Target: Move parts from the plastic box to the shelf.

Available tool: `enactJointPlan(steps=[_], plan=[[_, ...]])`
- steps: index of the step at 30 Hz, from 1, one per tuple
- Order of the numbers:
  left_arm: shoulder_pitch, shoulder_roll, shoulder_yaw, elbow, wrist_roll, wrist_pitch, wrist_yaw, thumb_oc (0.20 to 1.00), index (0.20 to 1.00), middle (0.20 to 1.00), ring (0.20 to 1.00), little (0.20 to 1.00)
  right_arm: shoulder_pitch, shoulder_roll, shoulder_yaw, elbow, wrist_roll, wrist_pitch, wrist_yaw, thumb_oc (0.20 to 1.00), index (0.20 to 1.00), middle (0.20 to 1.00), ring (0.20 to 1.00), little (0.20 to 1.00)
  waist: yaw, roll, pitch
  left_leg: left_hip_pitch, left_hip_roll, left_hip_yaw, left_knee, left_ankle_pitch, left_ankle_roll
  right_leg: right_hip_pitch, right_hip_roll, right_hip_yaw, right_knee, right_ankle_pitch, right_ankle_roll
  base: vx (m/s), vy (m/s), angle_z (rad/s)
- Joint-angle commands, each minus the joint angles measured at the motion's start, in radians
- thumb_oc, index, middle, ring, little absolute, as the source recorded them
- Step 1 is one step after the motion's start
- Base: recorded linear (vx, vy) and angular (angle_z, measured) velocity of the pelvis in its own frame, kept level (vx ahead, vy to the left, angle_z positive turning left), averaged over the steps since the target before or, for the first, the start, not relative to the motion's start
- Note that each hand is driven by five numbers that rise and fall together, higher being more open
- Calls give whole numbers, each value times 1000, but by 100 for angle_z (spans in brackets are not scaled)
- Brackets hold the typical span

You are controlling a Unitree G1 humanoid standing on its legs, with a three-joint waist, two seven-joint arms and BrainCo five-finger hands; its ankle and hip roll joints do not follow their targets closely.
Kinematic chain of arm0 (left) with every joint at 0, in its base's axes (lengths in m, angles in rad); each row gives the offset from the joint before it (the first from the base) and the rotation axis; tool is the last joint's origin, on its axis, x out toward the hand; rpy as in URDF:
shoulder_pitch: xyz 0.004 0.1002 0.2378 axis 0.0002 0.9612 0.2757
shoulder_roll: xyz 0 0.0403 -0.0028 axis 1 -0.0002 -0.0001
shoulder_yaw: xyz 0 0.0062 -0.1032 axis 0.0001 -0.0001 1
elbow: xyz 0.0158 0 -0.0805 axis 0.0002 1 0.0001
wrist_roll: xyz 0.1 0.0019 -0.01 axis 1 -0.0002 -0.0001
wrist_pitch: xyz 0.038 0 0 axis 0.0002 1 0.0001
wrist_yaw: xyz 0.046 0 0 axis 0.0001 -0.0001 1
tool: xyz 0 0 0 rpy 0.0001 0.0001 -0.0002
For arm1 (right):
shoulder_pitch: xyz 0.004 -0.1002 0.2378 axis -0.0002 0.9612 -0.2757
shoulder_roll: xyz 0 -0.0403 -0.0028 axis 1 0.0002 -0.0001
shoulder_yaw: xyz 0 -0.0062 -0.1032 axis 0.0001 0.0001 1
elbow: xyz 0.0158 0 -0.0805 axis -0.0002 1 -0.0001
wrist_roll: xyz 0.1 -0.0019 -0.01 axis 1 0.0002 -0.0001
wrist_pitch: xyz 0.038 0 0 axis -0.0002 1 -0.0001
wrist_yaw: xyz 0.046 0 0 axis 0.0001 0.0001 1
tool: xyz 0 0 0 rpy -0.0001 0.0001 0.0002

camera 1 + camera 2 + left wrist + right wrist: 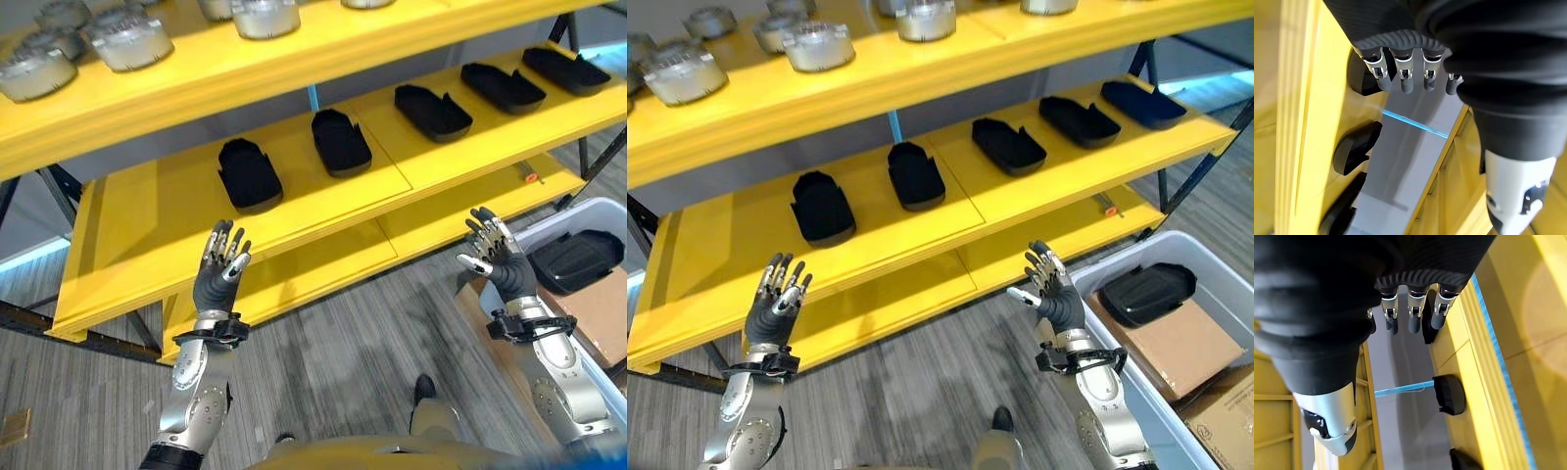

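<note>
Nearest the robot, the left hand (221,272) and the right hand (1050,287) are both raised in front of the shelf with fingers spread and relaxed, empty. Just right of the right hand stands the plastic box (1215,274), which holds one black moulded part (1147,293) resting on a cardboard box (1176,348). The part looks rigid, smooth-shelled and probably light; a grip across its narrower middle, thumb opposing fingers, seems safest against slipping. Beyond the hands, the yellow shelf (176,230) carries five similar black parts (249,174) in a row on its middle level, with room between them. Farther up, the top level bears round metal parts (129,39).
</note>
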Motion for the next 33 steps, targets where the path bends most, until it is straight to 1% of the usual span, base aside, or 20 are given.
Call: enactJointPlan(steps=[1, 2, 4, 8, 9, 10, 11, 12, 13, 15, 16, 18, 19, 20, 21, 22, 23, 27, 31, 33], plan=[[-18, 17, -2, -25, -59, 22, -79, 1000, 1000, 1000, 1000, 1000, -1, 6, -19, -108, -33, -28, 19, 1000, 1000, 1000, 1000, 1000, -7, -22, 16, -24, 118, -141, 23, 334, -65, 88, 9, -2, 22, 1, 27, 15, -157, -9], [-12, 13, -11, -28, -59, 27, -82, 1000, 1000, 1000, 1000, 1000, 2, 2, -19, -109, -36, -26, 23, 1000, 1000, 1000, 1000, 1000, -6, -19, 13, -20, 123, -150, 32, 354, -68, 94, 18, -3, 32, -11, 18, -15, -223, -9], [-3, 0, -39, -20, -73, 44, -89, 1000, 1000, 1000, 1000, 1000, 10, -6, -13, -108, -38, -32, 18, 1000, 1000, 1000, 1000, 1000, -2, -13, 13, -32, 151, -198, 71, 479, -92, 122, 65, -18, 61, -59, -26, -25, -293, -7], [22, -5, -48, -20, -62, 58, -98, 1000, 1000, 1000, 1000, 1000, 38, -14, -18, -114, -35, -31, 24, 1000, 1000, 1000, 1000, 1000, 8, -24, 7, -87, 194, -211, 203, 479, -92, 187, 108, -14, 0, -73, -52, 69, -261, -9], [19, -6, -43, -8, -60, 63, -98, 1000, 1000, 1000, 1000, 1000, 55, -23, -33, -121, -39, -35, 18, 1000, 1000, 1000, 1000, 1000, -6, -63, 5, -107, 227, -121, 252, 479, -92, 242, 126, -36, -62, -80, -79, 57, -433, -3], [19, -6, -43, -7, -60, 63, -98, 1000, 1000, 1000, 1000, 1000, 56, -22, -33, -121, -39, -35, 18, 1000, 1000, 1000, 1000, 1000, -6, -65, 5, -103, 223, -121, 249, 479, -92, 247, 123, -36, -65, -82, -79, -25, -716, 62], [24, -13, -42, 2, -52, 63, -98, 1000, 1000, 1000, 1000, 1000, 63, -21, -43, -106, -44, -29, 12, 1000, 1000, 1000, 1000, 1000, 15, -94, 15, -171, 100, -159, 221, 451, -89, 286, 144, -48, -155, -47, -101, -51, -361, 72], [24, -13, -42, 3, -52, 63, -98, 1000, 1000, 1000, 1000, 1000, 64, -21, -43, -105, -44, -29, 13, 1000, 1000, 1000, 1000, 1000, 11, -97, 15, -172, 96, -161, 219, 450, -88, 289, 141, -52, -160, -46, -99, -47, -401, 46], [32, -15, -42, 4, -42, 65, -98, 1000, 1000, 1000, 1000, 1000, 67, -18, -47, -101, -43, -28, 17, 1000, 1000, 1000, 1000, 1000, 23, -108, 17, -198, 26, -190, 208, 386, -63, 295, 137, -49, -177, -24, -93, 32, -65, -11], [50, -15, -30, 0, -22, 64, -103, 1000, 1000, 1000, 1000, 1000, 70, -14, -52, -101, -36, -26, 35, 1000, 1000, 1000, 1000, 1000, 39, -128, 18, -241, -72, -234, 159, 326, -29, 297, 135, -31, -205, 11, -76, 13, -64, -20], [54, -15, -24, 2, -11, 61, -104, 1000, 1000, 1000, 1000, 1000, 64, -7, -45, -93, -37, -26, 40, 1000, 1000, 1000, 1000, 1000, 59, -129, 25, -279, -136, -281, 124, 318, 16, 277, 139, -16, -205, 35, -75, -16, -10, -31], [62, -23, -12, 7, 2, 54, -103, 1000, 1000, 1000, 1000, 1000, 51, 2, -28, -72, -42, -28, 50, 1000, 1000, 1000, 1000, 1000, 105, -126, 40, -332, -256, -461, 55, 287, 32, 280, 158, 31, -222, 48, -65, 36, 3, -45], [62, -26, -8, 8, 2, 52, -104, 1000, 1000, 1000, 1000, 1000, 40, 7, -20, -67, -41, -27, 51, 1000, 1000, 1000, 1000, 1000, 114, -122, 48, -326, -287, -514, 17, 269, 38, 279, 167, 48, -223, 50, -61, 50, -3, -103], [55, -29, -8, 10, 8, 47, -101, 1000, 1000, 1000, 1000, 1000, 27, 11, -12, -60, -41, -27, 53, 1000, 1000, 1000, 1000, 1000, 122, -120, 52, -320, -310, -549, 0, 251, 51, 278, 173, 65, -230, 52, -54, 11, -4, -138], [54, -29, -8, 10, 8, 47, -101, 1000, 1000, 1000, 1000, 1000, 26, 11, -12, -59, -41, -27, 53, 1000, 1000, 1000, 1000, 1000, 122, -119, 51, -322, -309, -549, -1, 253, 51, 275, 174, 66, -230, 53, -54, 19, 5, -135], [56, -37, -6, 9, 4, 48, -105, 1000, 1000, 1000, 1000, 1000, 22, 20, -5, -59, -38, -22, 62, 1000, 1000, 1000, 1000, 1000, 121, -119, 49, -292, -318, -546, -29, 222, 72, 276, 182, 86, -231, 51, -47, 95, 49, -78], [50, -44, -10, 13, -2, 51, -111, 1000, 1000, 1000, 1000, 1000, 42, 31, -17, -64, -34, -16, 73, 1000, 1000, 1000, 1000, 1000, 100, -117, 33, -251, -299, -474, -70, 216, 80, 271, 190, 108, -231, 55, -44, 138, 92, -40], [40, -42, -12, 15, -3, 47, -107, 1000, 1000, 1000, 1000, 1000, 56, 32, -16, -78, -19, -7, 84, 1000, 1000, 1000, 1000, 1000, 70, -126, 11, -162, -319, -402, -109, 158, 123, 266, 184, 191, -231, 67, -26, 163, 93, -121], [38, -47, -15, 13, -17, 43, -105, 1000, 1000, 1000, 1000, 1000, 52, 34, -11, -77, -16, -3, 78, 1000, 1000, 1000, 1000, 1000, 53, -125, 3, -144, -323, -352, -113, 132, 137, 255, 182, 236, -223, 73, -21, 135, 96, -92], [32, -43, -14, 11, -18, 38, -95, 1000, 1000, 1000, 1000, 1000, 40, 36, -5, -76, -19, -3, 74, 1000, 1000, 1000, 1000, 1000, 30, -119, 13, -131, -335, -313, -110, 97, 153, 226, 186, 288, -184, 61, -10, 82, 129, -79]])
